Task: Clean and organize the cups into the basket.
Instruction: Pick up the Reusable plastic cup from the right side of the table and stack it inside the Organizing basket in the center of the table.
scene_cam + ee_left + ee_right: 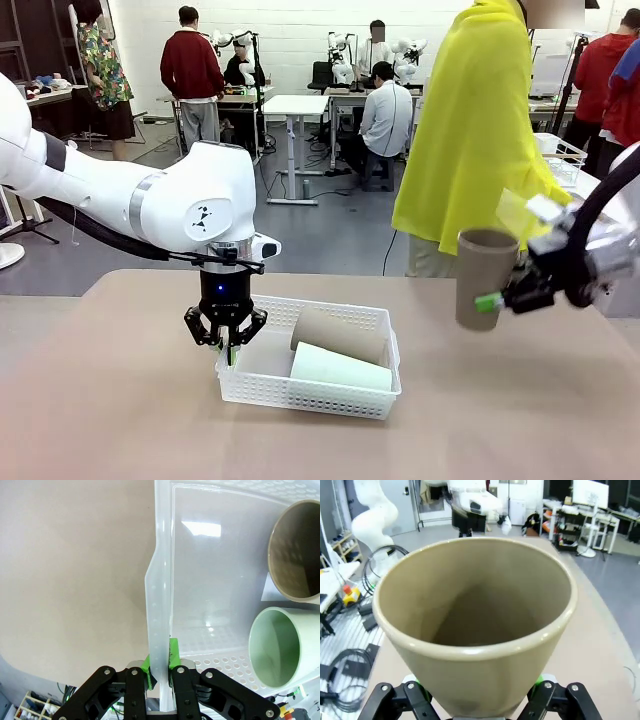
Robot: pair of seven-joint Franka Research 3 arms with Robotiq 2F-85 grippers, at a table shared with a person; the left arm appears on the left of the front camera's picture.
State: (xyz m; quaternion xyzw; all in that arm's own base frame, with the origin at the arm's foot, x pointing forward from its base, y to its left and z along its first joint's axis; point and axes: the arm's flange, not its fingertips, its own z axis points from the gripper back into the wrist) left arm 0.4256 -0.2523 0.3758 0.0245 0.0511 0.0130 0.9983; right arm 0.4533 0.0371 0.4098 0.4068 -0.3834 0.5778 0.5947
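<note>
The white mesh basket (262, 386) lies on the table at centre. In it lie a brown cup (338, 333) and a mint green cup (340, 367), side by side with their mouths to the left. My left gripper (228, 348) points down and is shut on the basket's left wall (159, 605), the green pads (173, 652) clamping the rim. Both cup mouths, brown (295, 555) and mint (275, 647), face it. My right gripper (497, 300) holds another brown cup (486, 277) upright in the air right of the basket. Its wide mouth (475, 625) rises between the pads (422, 692).
A person in a yellow top (475, 130) stands at the table's far right edge, just behind the held cup. A wire basket (560, 155) sits on a table farther back. Bare tabletop (120, 400) lies left and in front of the basket.
</note>
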